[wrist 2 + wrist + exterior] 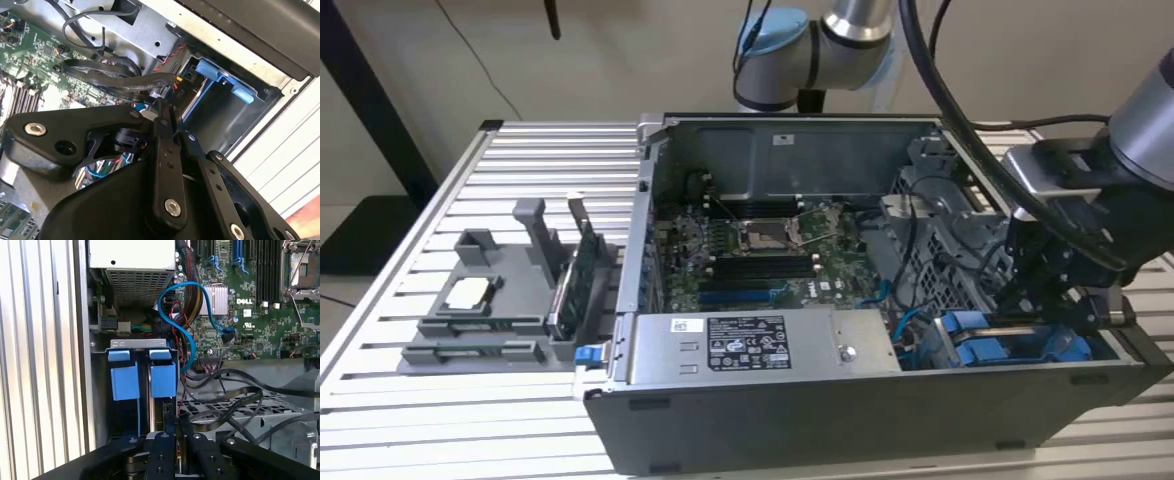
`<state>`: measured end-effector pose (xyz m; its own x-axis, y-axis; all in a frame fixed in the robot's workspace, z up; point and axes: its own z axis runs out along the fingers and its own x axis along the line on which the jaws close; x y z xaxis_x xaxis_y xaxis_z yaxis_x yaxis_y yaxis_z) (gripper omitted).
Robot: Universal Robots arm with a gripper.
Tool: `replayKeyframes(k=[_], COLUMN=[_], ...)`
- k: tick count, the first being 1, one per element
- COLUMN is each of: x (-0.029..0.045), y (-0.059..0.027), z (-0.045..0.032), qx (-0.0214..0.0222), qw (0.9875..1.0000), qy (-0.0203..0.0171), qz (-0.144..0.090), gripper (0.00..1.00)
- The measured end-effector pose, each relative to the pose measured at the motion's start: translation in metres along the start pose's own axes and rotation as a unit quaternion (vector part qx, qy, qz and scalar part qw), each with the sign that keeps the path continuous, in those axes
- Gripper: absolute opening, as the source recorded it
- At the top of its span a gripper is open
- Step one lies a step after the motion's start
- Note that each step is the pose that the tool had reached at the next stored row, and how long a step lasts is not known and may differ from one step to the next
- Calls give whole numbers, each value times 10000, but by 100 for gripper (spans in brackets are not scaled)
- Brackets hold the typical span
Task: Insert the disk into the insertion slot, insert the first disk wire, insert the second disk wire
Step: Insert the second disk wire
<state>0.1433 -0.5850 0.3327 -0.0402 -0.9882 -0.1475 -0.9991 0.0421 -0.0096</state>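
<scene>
The hand is set narrow at the disk; judged stiff, weighty and shock-sensitive, it is best gripped by its side edges.

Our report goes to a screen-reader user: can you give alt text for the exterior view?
A black robot gripper hangs over bright blue plastic drive carriers at the exterior view's right end of an open grey metal computer case. The green motherboard lies exposed inside, and the case sits on a slatted silver metal table.
</scene>
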Motion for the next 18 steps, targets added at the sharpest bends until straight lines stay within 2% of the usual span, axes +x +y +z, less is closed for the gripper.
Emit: replayKeyframes(k=[1,2,7,12,13,16,18], x=[1,0,-21,-22,-22,-22,-22], y=[0,-1,-2,-2,-2,-2,-2], z=[10,1,-137,-149,-151,-150,-150], qx=[-1,-1,-4,-4,-5,-7,-8], qw=[10000,10000,10000,10000,10000,10000,10000], qy=[-11,-7,0,-3,-8,-68,-79], qz=[0,-1,0,0,0,1,2], gripper=[17,24,24,24,24,24,22])
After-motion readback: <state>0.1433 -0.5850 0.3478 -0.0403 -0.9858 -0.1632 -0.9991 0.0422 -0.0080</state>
